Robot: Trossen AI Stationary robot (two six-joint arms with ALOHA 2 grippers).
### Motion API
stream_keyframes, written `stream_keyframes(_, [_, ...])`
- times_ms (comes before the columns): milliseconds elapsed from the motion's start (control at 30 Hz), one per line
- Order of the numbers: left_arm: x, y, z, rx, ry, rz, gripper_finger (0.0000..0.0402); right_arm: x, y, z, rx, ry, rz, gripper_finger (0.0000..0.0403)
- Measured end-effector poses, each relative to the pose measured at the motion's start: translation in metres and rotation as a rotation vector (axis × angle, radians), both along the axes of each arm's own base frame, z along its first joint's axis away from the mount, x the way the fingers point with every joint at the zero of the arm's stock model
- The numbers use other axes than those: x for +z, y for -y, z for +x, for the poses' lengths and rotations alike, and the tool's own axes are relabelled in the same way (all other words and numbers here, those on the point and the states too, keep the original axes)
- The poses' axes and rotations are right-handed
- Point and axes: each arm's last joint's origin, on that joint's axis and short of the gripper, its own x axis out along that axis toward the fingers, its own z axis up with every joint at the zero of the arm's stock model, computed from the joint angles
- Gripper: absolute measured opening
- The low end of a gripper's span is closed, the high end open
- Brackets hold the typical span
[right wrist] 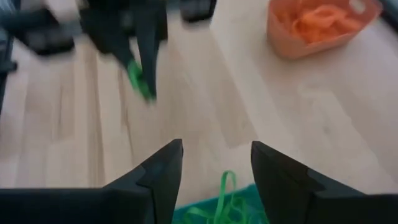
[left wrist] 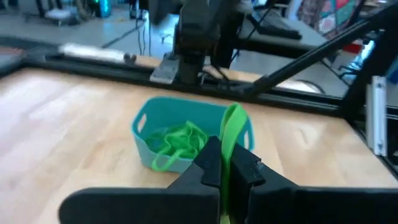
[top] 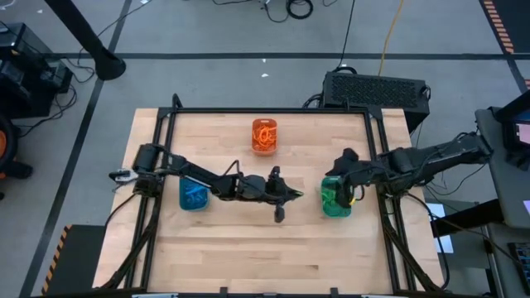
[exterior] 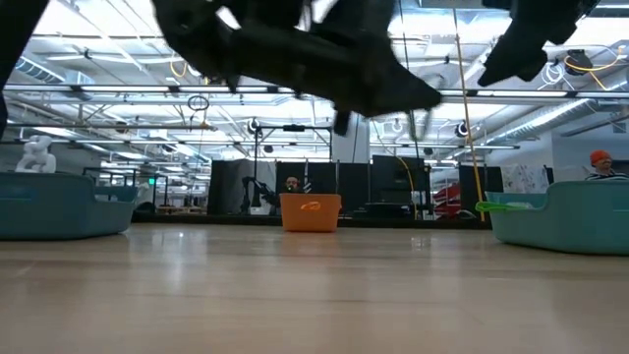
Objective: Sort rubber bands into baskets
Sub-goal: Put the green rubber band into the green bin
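Left gripper (left wrist: 222, 177): closed tight on a green rubber band (left wrist: 231, 134), pinched between the fingertips so the loop stands up clear of the wood; it hangs over the middle of the table (top: 248, 248), facing the green basket (top: 335, 197)
Why held so: a thin loop needs a fingertip pinch, and lifting it off the table lets it travel without dragging
Right gripper (right wrist: 216, 163): fingers partly open with nothing between them, right above the green basket, which suits having let a band drop in
Green basket: at the table's right side, already holding a tangle of green bands, one loop draped over the near rim
Orange basket (top: 264, 136): at the far middle, orange bands (right wrist: 323, 18) inside
Blue basket (top: 195, 195): at the left, just beside the left arm
Colour logic: each basket holds bands of its own colour, so the pinched green band likely belongs in the green basket
Risk: the right gripper sits over that basket and may need to clear away first
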Motion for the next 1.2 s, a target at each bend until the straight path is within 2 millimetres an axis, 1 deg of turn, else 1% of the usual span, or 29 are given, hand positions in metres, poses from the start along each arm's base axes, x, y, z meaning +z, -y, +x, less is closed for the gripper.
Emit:
stream_keyframes(67, [-0.008, 0.001, 0.015, 0.016, -0.005, -0.029, 0.0002, 0.005, 0.002, -0.006, -0.016, 0.038, -0.005, 0.0182])
stream_keyframes(133, [-0.015, 0.002, 0.038, 0.025, 0.008, -0.061, 0.0001, 0.010, 0.003, -0.011, -0.016, 0.070, 0.001, 0.0182])
stream_keyframes(233, [-0.026, 0.001, 0.071, 0.020, 0.023, -0.062, 0.0001, 0.016, 0.004, -0.015, -0.017, 0.121, 0.011, 0.0183])
stream_keyframes(367, [-0.027, -0.009, 0.107, 0.015, 0.085, -0.060, 0.0001, 0.021, 0.006, -0.021, -0.015, 0.155, 0.026, 0.0183])
stream_keyframes(467, [-0.030, -0.018, 0.130, 0.006, 0.079, -0.092, 0.0001, 0.023, 0.007, -0.025, -0.014, 0.175, 0.032, 0.0183])
stream_keyframes(533, [-0.036, -0.023, 0.143, 0.004, 0.034, -0.107, 0.0001, 0.025, 0.007, -0.027, -0.014, 0.188, 0.036, 0.0183])
stream_keyframes(600, [-0.037, -0.026, 0.153, 0.001, 0.002, -0.110, 0.0001, 0.026, 0.008, -0.028, -0.013, 0.192, 0.036, 0.0183])
stream_keyframes(733, [-0.027, -0.030, 0.163, -0.004, -0.006, -0.108, 0.0001, 0.027, 0.007, -0.029, -0.013, 0.201, 0.039, 0.0183])
stream_keyframes(867, [-0.030, -0.029, 0.164, -0.013, -0.026, -0.068, 0.0007, 0.026, 0.008, -0.029, -0.015, 0.198, 0.036, 0.0183])
stream_keyframes(1000, [-0.030, -0.030, 0.164, -0.018, -0.028, -0.037, 0.0028, 0.027, 0.007, -0.028, -0.016, 0.205, 0.038, 0.0183])
stream_keyframes(1200, [-0.033, -0.032, 0.163, -0.015, -0.061, -0.027, 0.0076, 0.027, 0.008, -0.028, -0.017, 0.200, 0.036, 0.0183])
